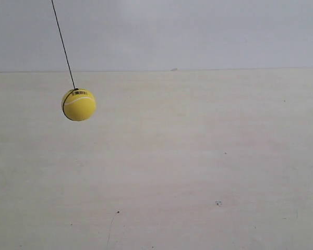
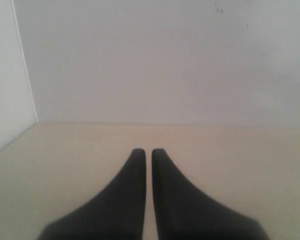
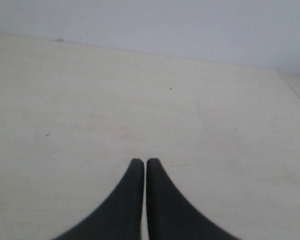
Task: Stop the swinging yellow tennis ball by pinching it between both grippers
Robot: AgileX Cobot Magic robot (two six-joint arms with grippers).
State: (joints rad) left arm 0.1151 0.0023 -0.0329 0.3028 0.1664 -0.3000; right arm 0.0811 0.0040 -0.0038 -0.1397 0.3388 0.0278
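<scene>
- String (image 1: 62, 44), thin and black, slants down to the yellow tennis ball (image 1: 79, 104), which hangs above the pale table (image 1: 198, 156) toward the exterior view's left.
- Left gripper (image 2: 146, 151): jaws nearly together, thin slit between tips, nothing held.
- Right gripper (image 3: 141, 161): jaws all but closed, empty, above the table.

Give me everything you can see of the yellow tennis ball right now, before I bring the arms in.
The yellow tennis ball is round and fuzzy-looking, with a white curved seam and small dark print near its top. A thin black string loops down its side and runs up at a slant out of frame. The ball hangs in mid-air over the pale table at the exterior view's left. Only the string touches it.
</scene>
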